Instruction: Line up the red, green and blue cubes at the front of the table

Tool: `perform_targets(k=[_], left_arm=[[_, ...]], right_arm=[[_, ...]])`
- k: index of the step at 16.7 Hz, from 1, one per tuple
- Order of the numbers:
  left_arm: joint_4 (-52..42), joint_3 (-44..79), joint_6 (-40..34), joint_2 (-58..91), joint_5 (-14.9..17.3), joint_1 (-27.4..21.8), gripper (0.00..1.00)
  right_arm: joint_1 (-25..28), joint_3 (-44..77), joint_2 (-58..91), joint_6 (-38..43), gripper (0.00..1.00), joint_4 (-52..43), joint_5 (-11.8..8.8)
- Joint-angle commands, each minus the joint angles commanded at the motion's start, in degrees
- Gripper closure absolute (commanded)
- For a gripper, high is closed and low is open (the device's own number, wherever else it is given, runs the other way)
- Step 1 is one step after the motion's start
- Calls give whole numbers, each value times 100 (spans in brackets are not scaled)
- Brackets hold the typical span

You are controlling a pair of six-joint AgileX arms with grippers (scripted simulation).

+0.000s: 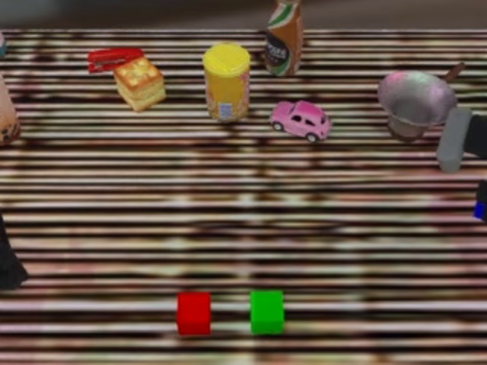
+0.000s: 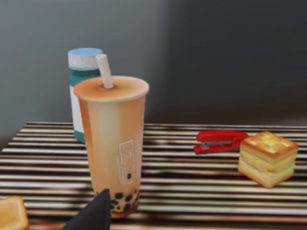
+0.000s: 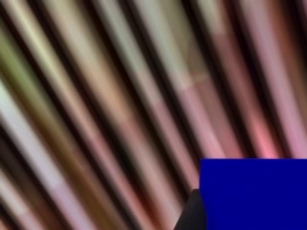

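The red cube (image 1: pixel 194 312) and the green cube (image 1: pixel 267 312) stand side by side, a short gap apart, near the front edge of the striped table (image 1: pixel 243 228). Only a sliver of the blue cube (image 1: pixel 481 201) shows at the top view's right edge, under my right arm (image 1: pixel 455 138). The right wrist view shows the blue cube (image 3: pixel 254 191) large and close, with one dark finger (image 3: pixel 193 214) pressed against its side. My right gripper (image 3: pixel 256 220) is shut on it. My left arm (image 1: pixel 9 262) is parked at the table's left edge.
Along the back stand a red stapler (image 1: pixel 114 58), a cake square (image 1: pixel 140 82), a yellow can (image 1: pixel 227 81), a brown bottle (image 1: pixel 284 38), a pink toy car (image 1: pixel 302 119) and a metal pot (image 1: pixel 415 100). A bubble-tea cup (image 2: pixel 112 143) and a teal bottle (image 2: pixel 84 86) stand at the far left.
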Motion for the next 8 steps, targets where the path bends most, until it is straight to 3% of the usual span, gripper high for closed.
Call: perform_targets(k=[4,8], left_arm=[[0,0,0,0,0,0,0],[0,0,0,0,0,0,0]], right_arm=[[845,-39,-111,278,100,-90,-1],[2267,-176,-317,752,100,-223,-14]])
